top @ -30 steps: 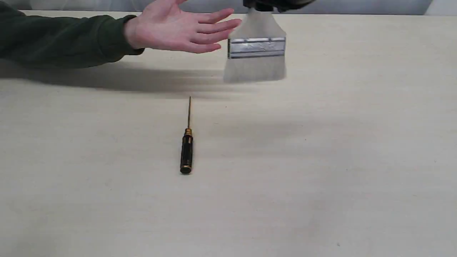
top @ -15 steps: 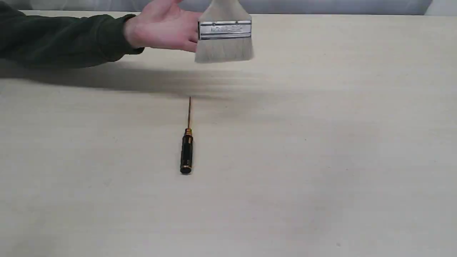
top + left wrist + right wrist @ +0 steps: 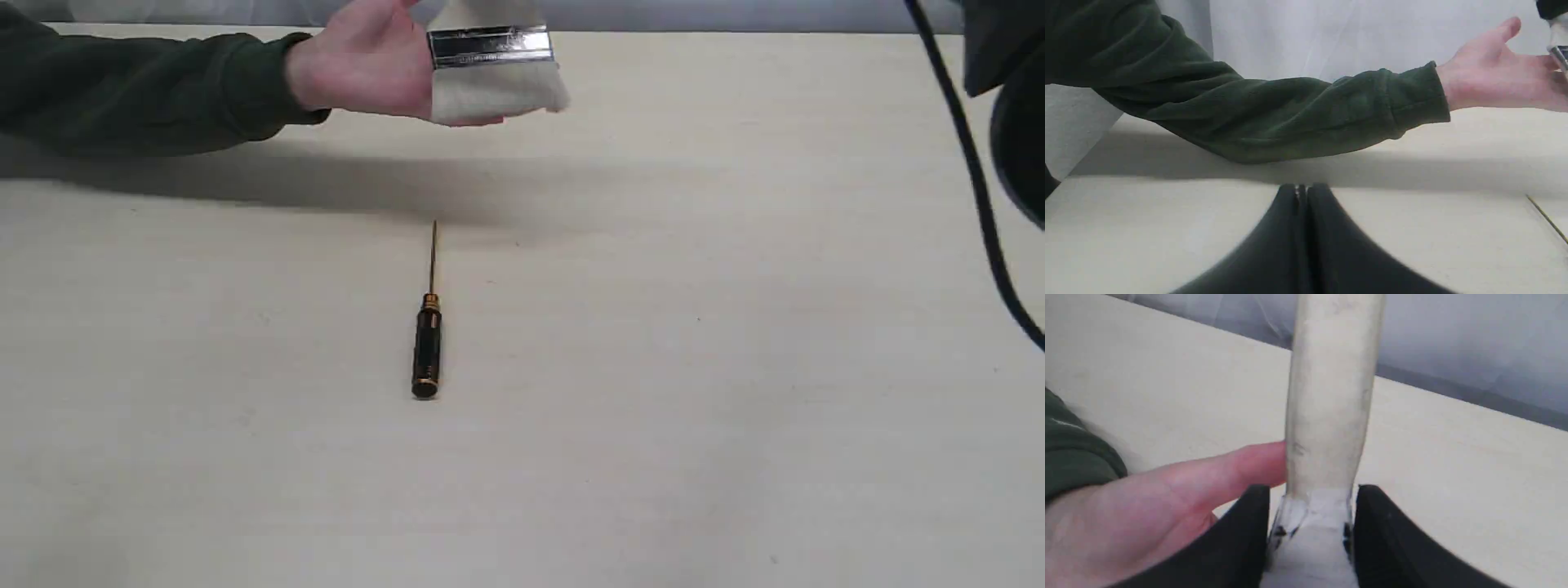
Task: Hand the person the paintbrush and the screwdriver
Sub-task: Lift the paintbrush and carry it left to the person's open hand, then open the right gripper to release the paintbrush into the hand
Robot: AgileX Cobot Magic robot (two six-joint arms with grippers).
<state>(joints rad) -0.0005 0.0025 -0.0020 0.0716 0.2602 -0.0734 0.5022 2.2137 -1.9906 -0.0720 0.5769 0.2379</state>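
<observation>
Hanging bristles-down over the far side of the table [image 3: 735, 367], the brush [image 3: 490, 73] is resting its bristles against the open hand [image 3: 367, 69], which is sticking out of a green sleeve [image 3: 147, 90] on the left. The right gripper [image 3: 1312, 494] is clamping the brush, its black fingers sitting tight on either side. One digit of the hand, probably the thumb, is touching the brush just beyond them, though blur is making that uncertain. The screwdriver [image 3: 426, 343] is lying flat mid-table, well apart from the hand, shaft pointing toward the far side. The left gripper [image 3: 1302, 190] is hovering well above the table, fingers pressed together.
</observation>
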